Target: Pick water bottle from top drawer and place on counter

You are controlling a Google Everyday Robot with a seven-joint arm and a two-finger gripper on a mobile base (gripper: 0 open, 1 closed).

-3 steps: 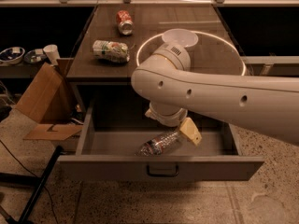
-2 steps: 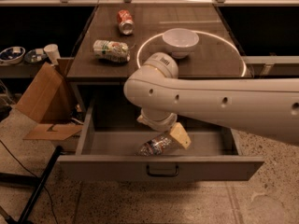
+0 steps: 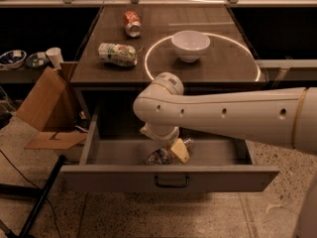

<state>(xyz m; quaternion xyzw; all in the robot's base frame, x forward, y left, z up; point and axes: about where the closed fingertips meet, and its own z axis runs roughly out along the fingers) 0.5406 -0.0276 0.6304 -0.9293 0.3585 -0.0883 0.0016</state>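
Note:
The top drawer (image 3: 99, 178) is pulled open below the counter (image 3: 163, 71). The water bottle (image 3: 158, 157) lies on its side on the drawer floor, near the front centre. My gripper (image 3: 177, 149) reaches down into the drawer from the big white arm (image 3: 223, 115) and sits right on the bottle's middle, covering part of it. The bottle rests on the drawer floor. The counter carries a bright white ring (image 3: 147, 58).
A white bowl (image 3: 190, 44) stands inside the ring. A red soda can (image 3: 132, 24) and a white-and-green snack bag (image 3: 118, 54) lie on the counter's left part. A cardboard box (image 3: 44, 100) stands on the floor to the left. The drawer handle (image 3: 171, 181) is at the front centre.
The arm has dropped lower and swung left, uncovering the bowl. The gripper has moved down in the drawer towards the bottle, shifting slightly left. The bottle has not been lifted.

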